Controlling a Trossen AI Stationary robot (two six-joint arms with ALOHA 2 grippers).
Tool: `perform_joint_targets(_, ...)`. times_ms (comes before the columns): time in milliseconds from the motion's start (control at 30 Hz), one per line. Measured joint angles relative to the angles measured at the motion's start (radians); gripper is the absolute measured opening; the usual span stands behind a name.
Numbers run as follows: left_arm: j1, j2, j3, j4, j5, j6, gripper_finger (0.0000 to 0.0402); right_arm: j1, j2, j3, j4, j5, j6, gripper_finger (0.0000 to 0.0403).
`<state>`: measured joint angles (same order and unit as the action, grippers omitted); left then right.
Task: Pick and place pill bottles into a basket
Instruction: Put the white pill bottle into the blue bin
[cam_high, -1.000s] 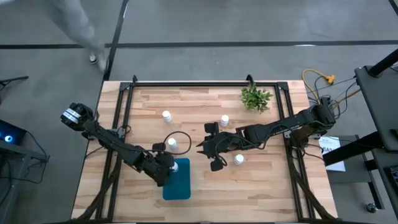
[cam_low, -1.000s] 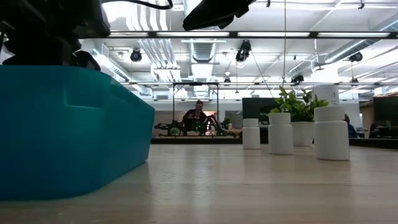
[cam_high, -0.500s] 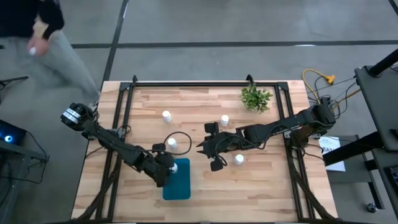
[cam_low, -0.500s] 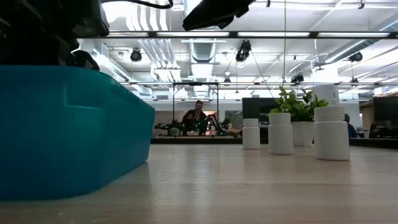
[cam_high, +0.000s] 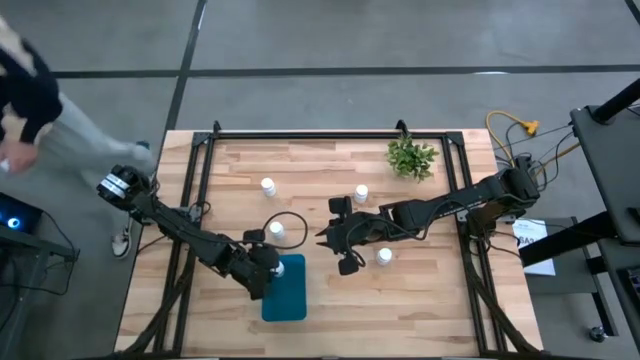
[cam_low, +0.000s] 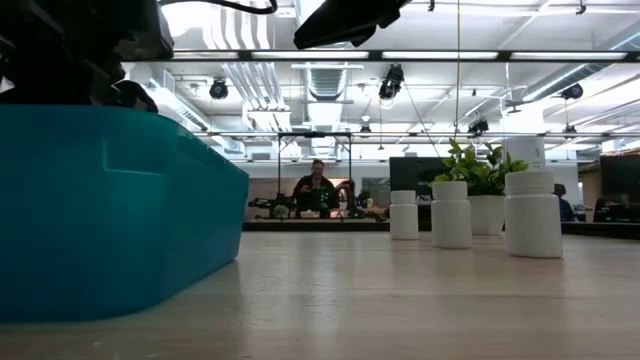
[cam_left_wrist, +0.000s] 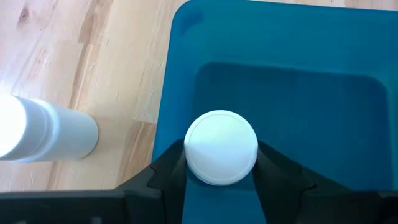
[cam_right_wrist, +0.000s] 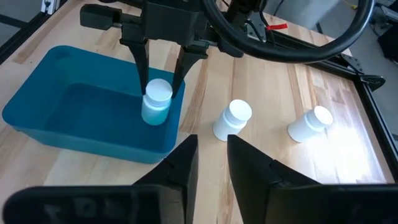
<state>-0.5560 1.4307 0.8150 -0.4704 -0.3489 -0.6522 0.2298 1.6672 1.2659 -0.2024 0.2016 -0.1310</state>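
Note:
The teal basket (cam_high: 287, 295) sits near the table's front edge, left of centre. My left gripper (cam_high: 275, 266) hangs over its far end, shut on a white pill bottle (cam_right_wrist: 155, 102) that stands upright inside the basket (cam_right_wrist: 74, 118). Whether the bottle's base touches the basket floor I cannot tell. My right gripper (cam_high: 322, 238) hovers above the table's middle, open by a narrow gap (cam_right_wrist: 212, 146), with nothing in it. Other pill bottles stand on their bases on the wood: one (cam_high: 277, 231) just beyond the basket, one (cam_high: 384, 256) right of my right gripper. My left gripper pinches the bottle's round white cap (cam_left_wrist: 221, 147) between its two fingers (cam_left_wrist: 169, 171), one on each side. The fingers (cam_right_wrist: 142, 65) come from above, slanting down. The bottle stays upright below them, its lower part inside the basket.
Two more bottles stand farther back (cam_high: 268, 186) (cam_high: 361, 193). A small green plant (cam_high: 411, 157) is at the far right. A black cable loops (cam_high: 290, 222) near the basket. A person (cam_high: 30, 110) is beyond the table's far left corner. Bare wood lies right of the basket.
Both grippers have kept still, and the bottle stays in the left gripper's hold over the basket. The person beyond the table's far left corner has walked toward the left.

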Motion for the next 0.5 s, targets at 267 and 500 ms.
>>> perform_joint_targets(267,0.0,0.002,0.0,-0.016,0.008,0.0,0.0207,0.0,0.0,0.0,0.0,0.0,0.0,0.0076)
perform_joint_targets(500,0.0,-0.005,0.003,-0.019,0.004,0.001,0.0212,0.0,0.0,0.0,0.0,0.0,0.0,0.0083)
